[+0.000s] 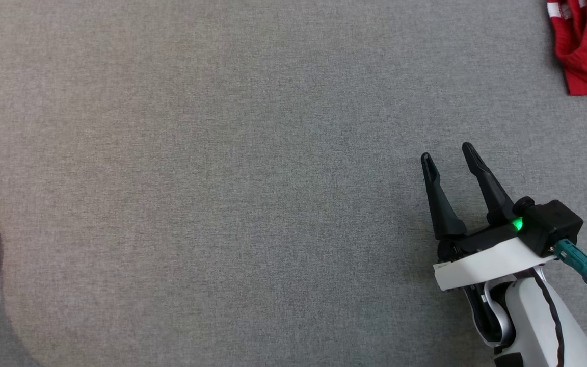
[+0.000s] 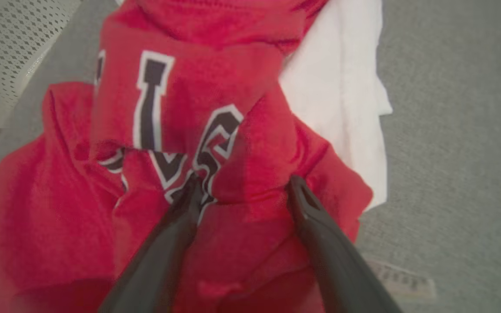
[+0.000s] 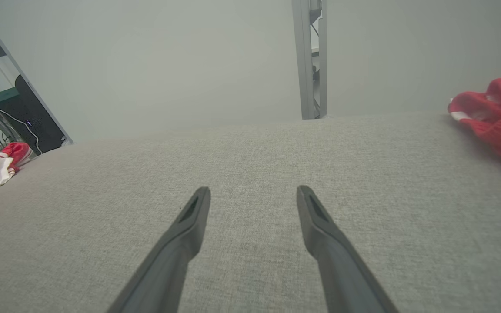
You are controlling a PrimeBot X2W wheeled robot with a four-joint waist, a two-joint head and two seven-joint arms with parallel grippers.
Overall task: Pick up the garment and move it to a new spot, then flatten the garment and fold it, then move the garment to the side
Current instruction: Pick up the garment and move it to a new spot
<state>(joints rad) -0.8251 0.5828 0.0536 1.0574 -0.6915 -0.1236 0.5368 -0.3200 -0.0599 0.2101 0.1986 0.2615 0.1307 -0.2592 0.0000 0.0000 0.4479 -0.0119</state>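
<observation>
Left gripper [image 2: 245,180] spread over a ridge of the crumpled red jersey with black-and-white lettering [image 2: 181,108], frame centre; I'd press deeper before closing, catching one fold; right gripper [image 1: 447,151] spread, idle lower right.

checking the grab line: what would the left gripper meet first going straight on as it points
The red garment: the left gripper, jaws open, points into its crumpled folds beside the lettering. It looks nearly on the cloth already; depth unclear.
</observation>
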